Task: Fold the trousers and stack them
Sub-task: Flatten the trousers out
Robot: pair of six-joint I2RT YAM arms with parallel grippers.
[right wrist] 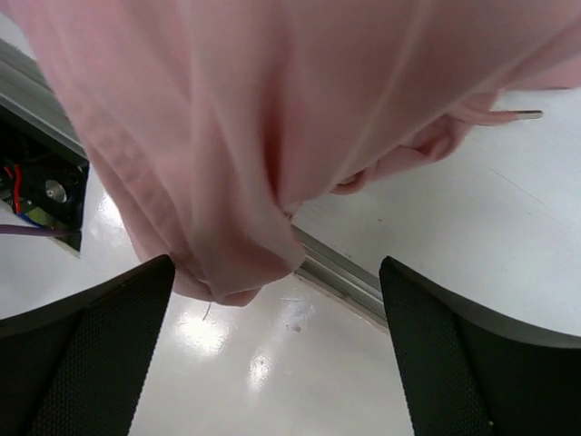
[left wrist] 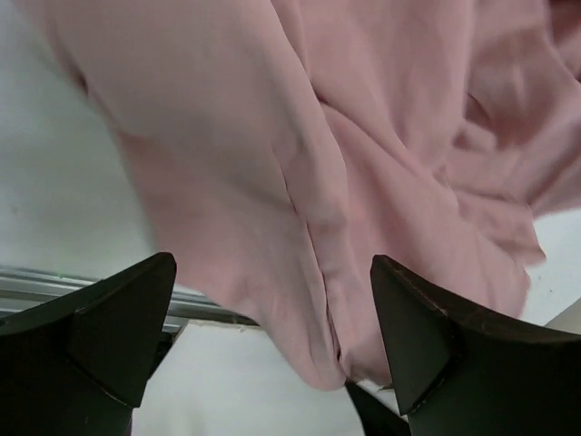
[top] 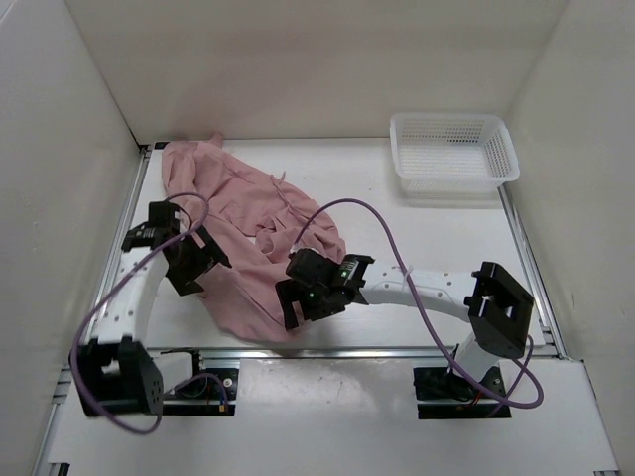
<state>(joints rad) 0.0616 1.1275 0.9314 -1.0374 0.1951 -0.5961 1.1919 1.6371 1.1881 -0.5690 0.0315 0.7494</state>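
White rectangular plastic mesh basket [top: 454,151] is sitting upright, open side up, at the far right corner of the flat white bench [top: 437,238], its long side lying parallel to the back wall. Plain white panel walls [top: 298,59] are enclosing the bench at back, left and right. Silver metal rail [top: 387,351] is running along the bench's near edge; similar rails are bordering its left and right sides.

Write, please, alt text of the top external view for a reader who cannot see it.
Crumpled pink trousers lie on the left of a white table, the left end effector at their left edge, the right end effector at their near right edge. A white basket sits far right.
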